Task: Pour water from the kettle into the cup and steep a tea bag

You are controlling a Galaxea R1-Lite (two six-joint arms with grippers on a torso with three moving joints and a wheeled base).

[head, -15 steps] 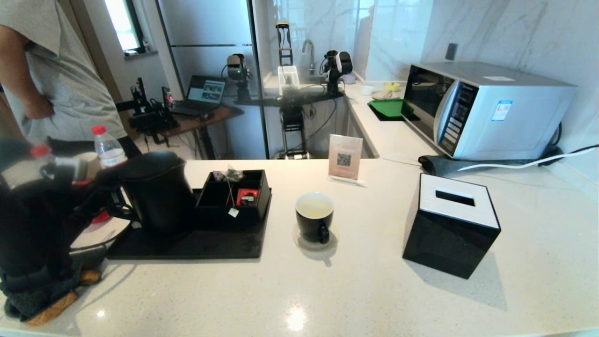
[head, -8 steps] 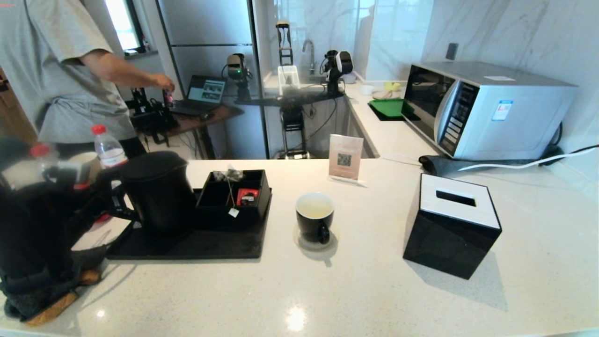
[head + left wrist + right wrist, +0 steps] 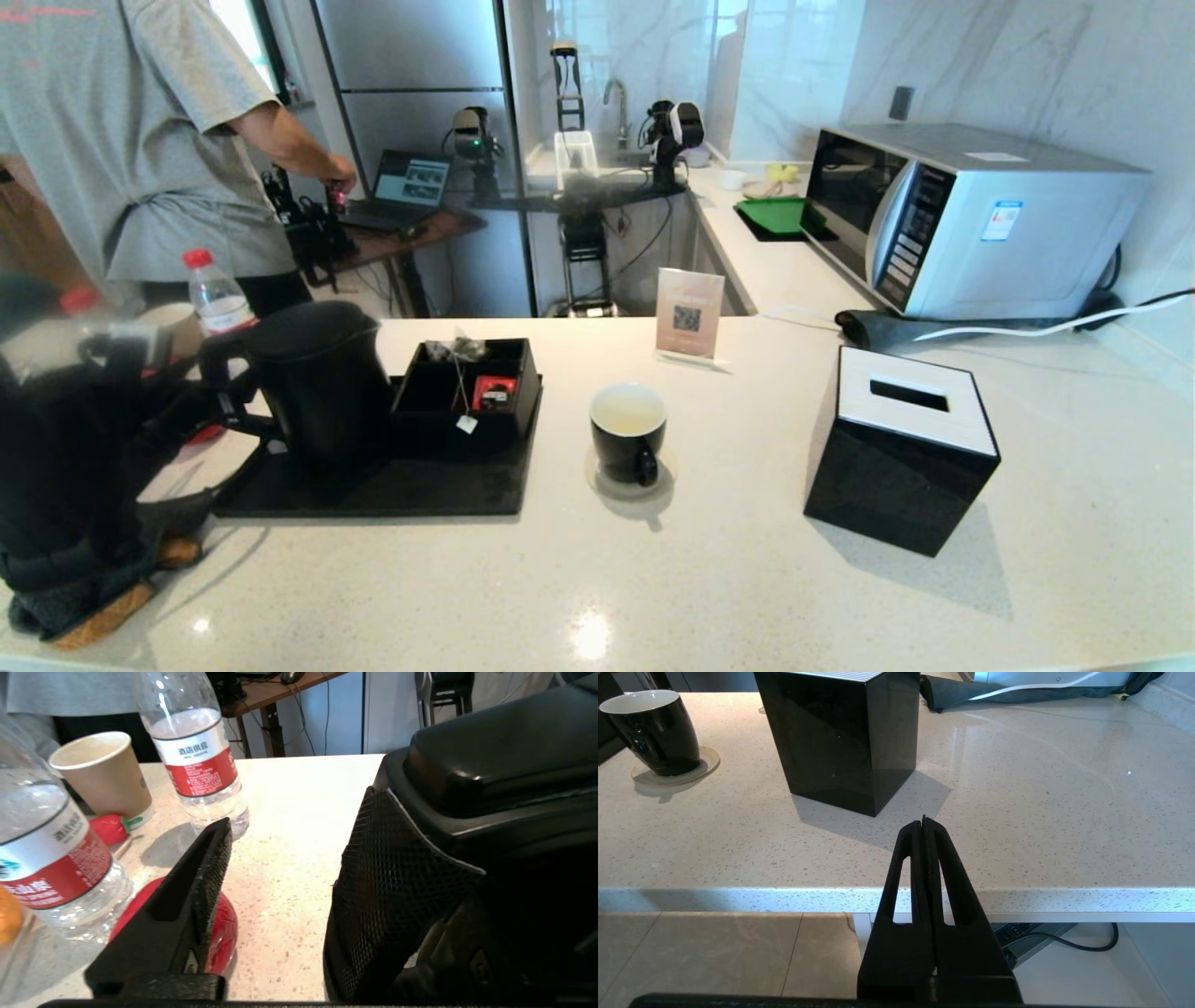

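The speckled pale stone surface [image 3: 747, 579] carries a flat black tray [image 3: 373, 490]. On it stands the matte black kettle [image 3: 313, 378], upright. My left fingers [image 3: 212, 858] are released beside its handle. The glossy black cup [image 3: 627, 434] holds pale water [image 3: 627, 411]; the tea bag [image 3: 462, 353] lies in the black organiser box [image 3: 467, 392]. My right fingers [image 3: 924, 828], clenched on nothing, hang off the surface's near edge.

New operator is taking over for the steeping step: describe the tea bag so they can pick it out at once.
Start at the black tray left of the cup; behind the kettle's right side sits a black compartment box. The tea bag lies on its rear edge, its white string hanging over the front to a small tag, unlike the red packet inside.
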